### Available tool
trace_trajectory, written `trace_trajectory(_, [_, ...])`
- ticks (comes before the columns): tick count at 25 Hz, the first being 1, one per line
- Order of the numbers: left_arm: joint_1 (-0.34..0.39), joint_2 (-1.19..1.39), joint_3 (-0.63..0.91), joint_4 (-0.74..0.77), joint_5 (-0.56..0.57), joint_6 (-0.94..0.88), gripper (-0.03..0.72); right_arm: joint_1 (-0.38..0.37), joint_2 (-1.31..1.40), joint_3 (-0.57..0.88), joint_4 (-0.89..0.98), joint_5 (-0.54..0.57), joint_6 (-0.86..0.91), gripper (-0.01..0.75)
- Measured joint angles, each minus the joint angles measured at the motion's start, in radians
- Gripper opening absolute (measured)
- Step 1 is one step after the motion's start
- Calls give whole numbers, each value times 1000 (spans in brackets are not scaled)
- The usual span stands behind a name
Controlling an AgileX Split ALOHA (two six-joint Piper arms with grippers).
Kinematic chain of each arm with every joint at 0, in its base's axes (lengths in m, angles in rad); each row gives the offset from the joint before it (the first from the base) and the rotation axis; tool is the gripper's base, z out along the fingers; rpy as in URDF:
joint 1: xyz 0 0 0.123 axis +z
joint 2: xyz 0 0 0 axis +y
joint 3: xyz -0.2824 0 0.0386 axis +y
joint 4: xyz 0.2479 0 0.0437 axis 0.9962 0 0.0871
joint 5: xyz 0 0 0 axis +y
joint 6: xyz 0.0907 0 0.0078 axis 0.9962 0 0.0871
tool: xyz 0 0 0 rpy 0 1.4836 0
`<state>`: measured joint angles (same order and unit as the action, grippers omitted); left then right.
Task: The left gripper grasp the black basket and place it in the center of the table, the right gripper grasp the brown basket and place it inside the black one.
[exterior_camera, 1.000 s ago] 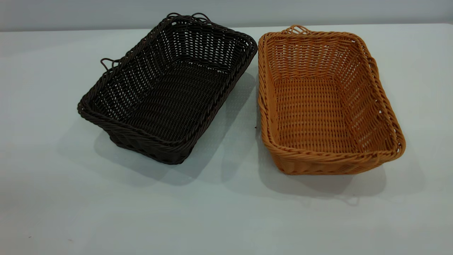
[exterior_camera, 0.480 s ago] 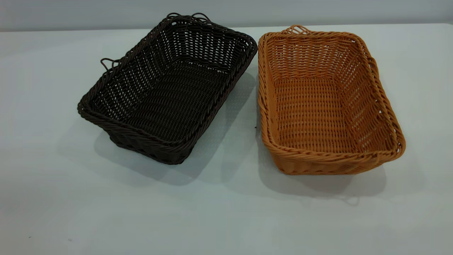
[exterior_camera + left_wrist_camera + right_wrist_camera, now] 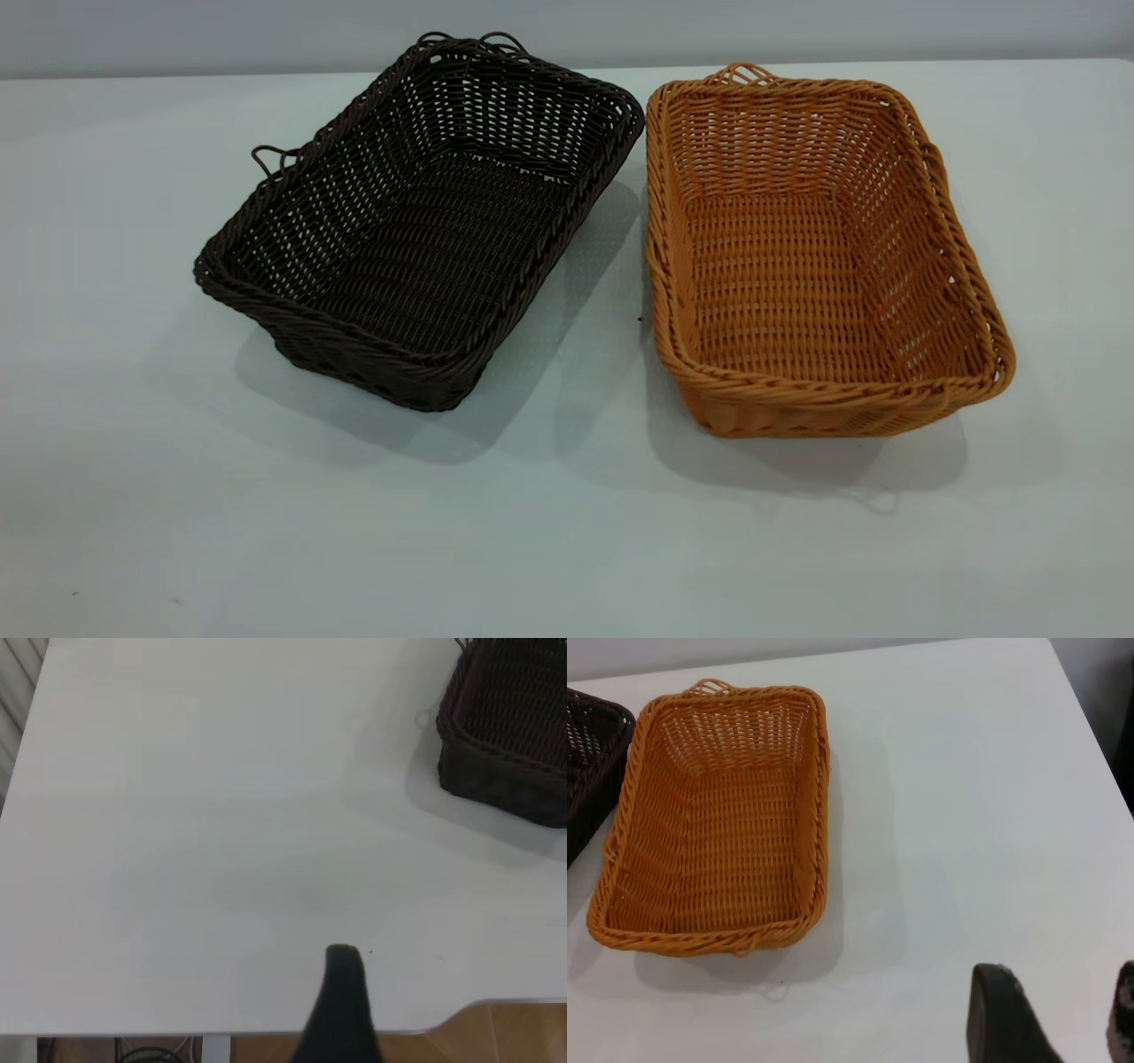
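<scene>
The black basket stands on the table, left of centre and turned at an angle. The brown basket stands right beside it on the right, a narrow gap between them. Both are empty. Neither gripper shows in the exterior view. In the left wrist view my left gripper is only a dark shape above bare table near its edge, far from the black basket's corner. In the right wrist view my right gripper is open and empty, off to the side of the brown basket.
The table's front edge with wooden floor beyond shows in the left wrist view. The table's right edge lies near the right gripper. A pale wall runs behind the table.
</scene>
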<state>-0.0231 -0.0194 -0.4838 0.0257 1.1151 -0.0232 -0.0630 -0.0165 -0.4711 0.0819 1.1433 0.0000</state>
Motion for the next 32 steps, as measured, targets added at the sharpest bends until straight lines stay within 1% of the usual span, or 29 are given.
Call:
trace_trajectory(5, [0,19,-3,0,-1,0,573,0,0,0,0,0,0,243])
trace_trajectory(8, [0,115,-47,0,-34,0,573,0,0,0,0,0,0,243])
trace_trajectory(13, [0,365,-131,-10,-220,5,573,0,0,0,6,0,7,243])
trace_trajectory(15, [0,489,-169,-26,-290,16,573,0,0,0,19,0,26,256])
trace_trajectory(17, [0,609,-204,-26,-367,38,573,0,0,0,23,-2,35,300])
trace_trajectory(19, [0,744,-244,-26,-435,51,573,0,0,0,29,-7,42,370])
trace_trajectory(22, [0,932,-305,-46,-526,88,573,0,24,0,31,-15,77,503])
trace_trajectory(25, [-3,1106,-371,-82,-612,153,573,0,118,-2,34,-38,96,596])
trace_trajectory(28, [-36,1258,-448,-103,-681,206,573,0,229,-14,46,-104,102,619])
trace_trajectory(32, [-87,1450,-574,-115,-735,221,573,0,367,-16,69,-212,105,599])
